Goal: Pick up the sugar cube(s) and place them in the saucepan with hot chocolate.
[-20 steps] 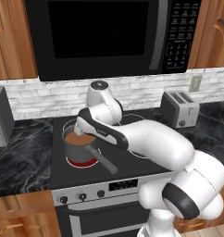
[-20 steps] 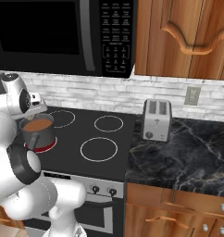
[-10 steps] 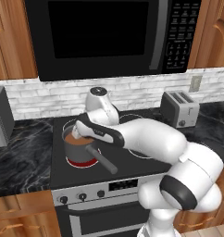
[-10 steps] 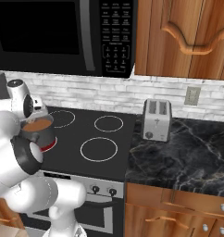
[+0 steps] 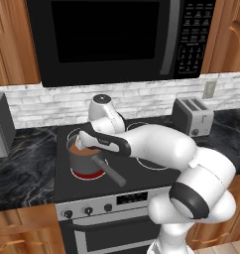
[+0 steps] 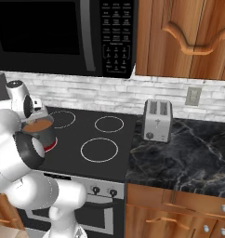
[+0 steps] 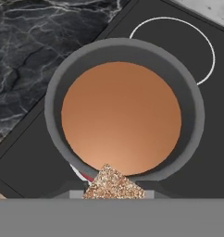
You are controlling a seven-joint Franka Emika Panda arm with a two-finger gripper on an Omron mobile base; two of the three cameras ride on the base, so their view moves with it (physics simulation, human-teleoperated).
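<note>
The end effector [image 7: 114,196] is clenched on a speckled sugar cube [image 7: 113,183], held above the inside of the saucepan [image 7: 56,88] on the stove. The hot chocolate [image 7: 121,118] lies directly below. It seems the placing step; next, release the cube.

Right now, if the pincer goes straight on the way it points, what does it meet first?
Most likely the hot chocolate in the saucepan. The pincer, shut on a sugar cube, looks down at the pan from above its opening, so the cube would meet the hot chocolate first; depth is unclear.
</note>
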